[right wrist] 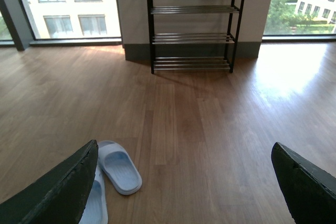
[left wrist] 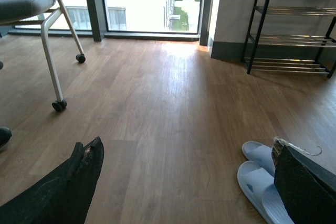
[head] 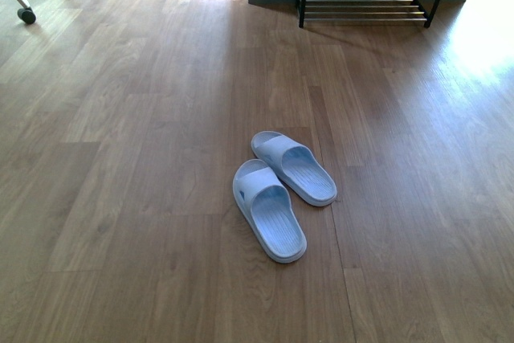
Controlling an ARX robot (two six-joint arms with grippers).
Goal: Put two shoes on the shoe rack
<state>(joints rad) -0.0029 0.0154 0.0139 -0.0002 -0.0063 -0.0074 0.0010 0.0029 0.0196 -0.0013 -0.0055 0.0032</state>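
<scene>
Front view shows a pair of pale blue plastic slides (head: 269,210) lying side by side and touching on the brown wood-plank floor (head: 136,166), strap ends turned away from the robot. The open black-framed shoe rack with chrome bars (head: 361,14) stands well apart from them, against the far wall.

Neither slide is lifted, so I judge the task to be at its first step, the approach to a pick. The next move calls for lowering one arm over a slide, closing across its strap or side wall, and then carrying it across the floor to a tier.

The left gripper (left wrist: 185,148) has its dark fingers (left wrist: 68,187) spread wide and holds nothing. The right gripper (right wrist: 184,148) is likewise wide apart and empty.

In each wrist view one finger covers part of the slides. The rack's topmost tier is cut off at the frame edge, so what it bears cannot be told. A white-legged office chair on castors (left wrist: 50,51) is only partly in view.
</scene>
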